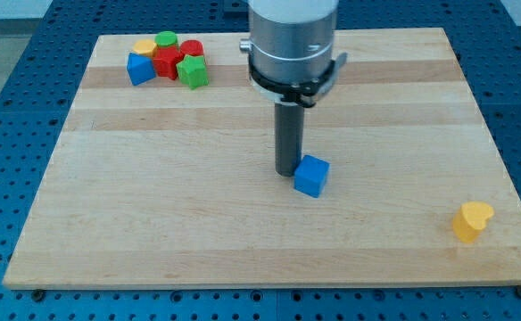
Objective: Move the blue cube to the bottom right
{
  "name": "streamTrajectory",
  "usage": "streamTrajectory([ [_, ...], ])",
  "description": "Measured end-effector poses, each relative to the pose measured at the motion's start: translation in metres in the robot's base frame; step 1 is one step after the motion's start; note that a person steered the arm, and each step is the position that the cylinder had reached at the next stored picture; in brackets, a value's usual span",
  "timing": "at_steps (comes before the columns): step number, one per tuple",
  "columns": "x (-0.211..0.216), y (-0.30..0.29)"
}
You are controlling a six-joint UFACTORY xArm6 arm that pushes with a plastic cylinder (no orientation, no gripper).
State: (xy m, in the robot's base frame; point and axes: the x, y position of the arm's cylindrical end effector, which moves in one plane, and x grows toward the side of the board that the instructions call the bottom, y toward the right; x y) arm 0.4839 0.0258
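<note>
My tip's lower end partly hidden behind blue cube (311, 176)'s left edge; no hand visible.

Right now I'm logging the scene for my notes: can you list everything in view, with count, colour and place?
Blue plastic cube: one, blue, board centre, touching the right of my tip.
Yellow heart-shaped block: one, yellow, near the board's bottom right corner.
Blue angular block: one, blue, left end of the top-left cluster.
Yellow round block: one, yellow, top of the cluster.
Green round block: one, green, cluster's top edge.
Red blocks: apparently two, red, cluster's middle; shapes unclear.
Green star-like block: one, green, cluster's right end.
Wooden board: one, light wood, on a blue perforated table.
My tip: one dark rod under a silver cylinder, against the cube's left side.
</note>
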Motion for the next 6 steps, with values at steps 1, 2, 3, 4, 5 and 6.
streamTrajectory([
  [1, 0.015, 0.019],
  [2, 0.032, 0.036],
  [3, 0.048, 0.056],
  [4, 0.058, 0.075],
  [5, 0.065, 0.094],
  [6, 0.068, 0.109],
])
